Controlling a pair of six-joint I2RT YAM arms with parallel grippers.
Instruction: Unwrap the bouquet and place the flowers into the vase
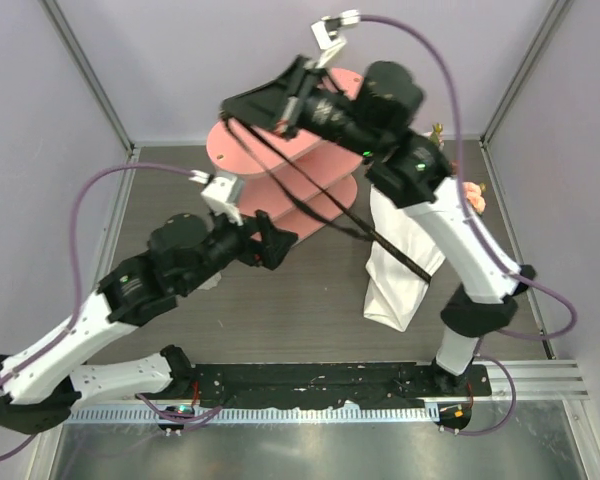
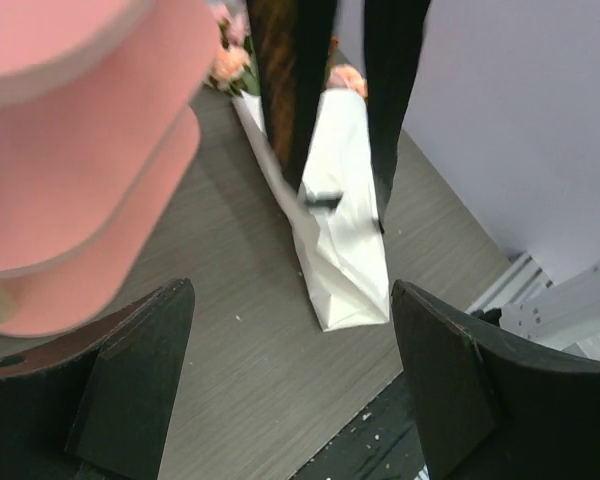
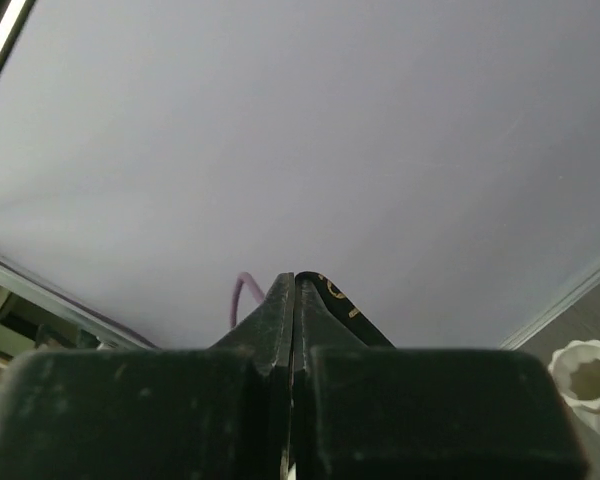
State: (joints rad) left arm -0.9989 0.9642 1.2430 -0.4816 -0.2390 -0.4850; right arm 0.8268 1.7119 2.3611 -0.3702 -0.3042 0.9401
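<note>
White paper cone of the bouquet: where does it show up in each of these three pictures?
Top external: white paper cone right of centre.
Left wrist: middle, its narrow end nearest.
Right wrist: not in it.
Shared landmark: the black ribbon, in all three.

Pale lilac walls (image 1: 180,60); grey wood-grain table (image 1: 310,300); pink tiered shelf (image 2: 70,170); strip light (image 3: 5,30) overhead.
</note>
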